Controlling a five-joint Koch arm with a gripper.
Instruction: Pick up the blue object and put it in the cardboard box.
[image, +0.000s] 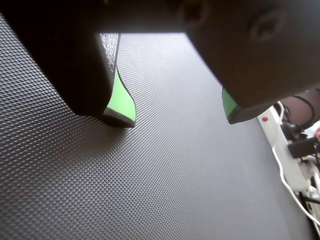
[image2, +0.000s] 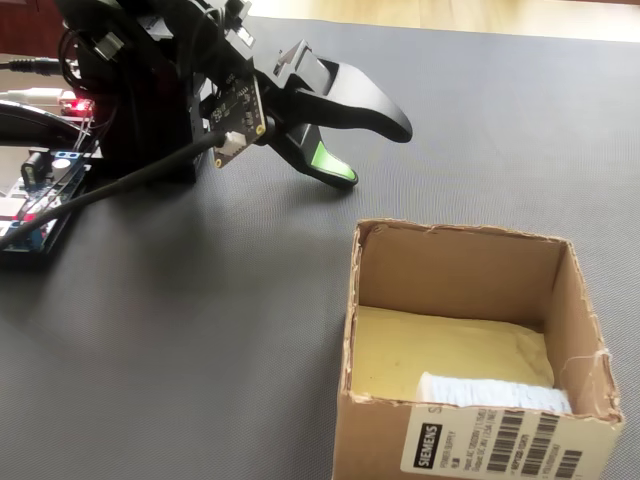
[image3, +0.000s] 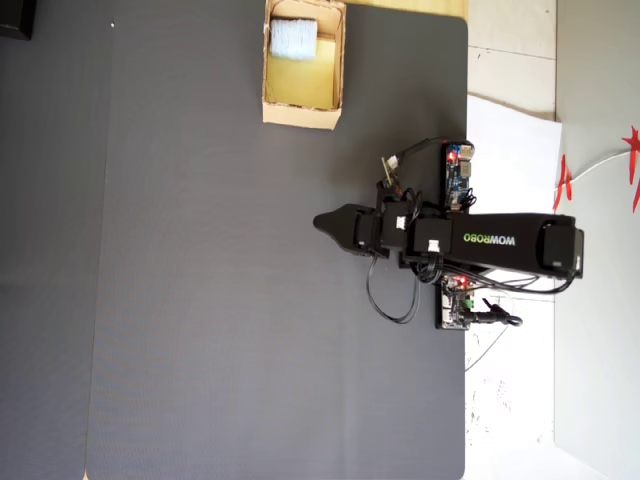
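We judge the placing step done: the pale blue, ribbed, soft-looking lump (image3: 293, 38) lies inside the low-walled tan cardboard box (image3: 338, 60), on its yellowish floor against one end wall. The black gripper w/ green pads (image2: 372, 152) is spread apart, nothing btwn its jaws, low over the dark diamond-textured rubbery mat (image: 165, 165), well apart from the box. Next we'd only need the arm parked; no regrasp looks necessary. The box's edges look torn and rough, w/ a barcode label on the front.
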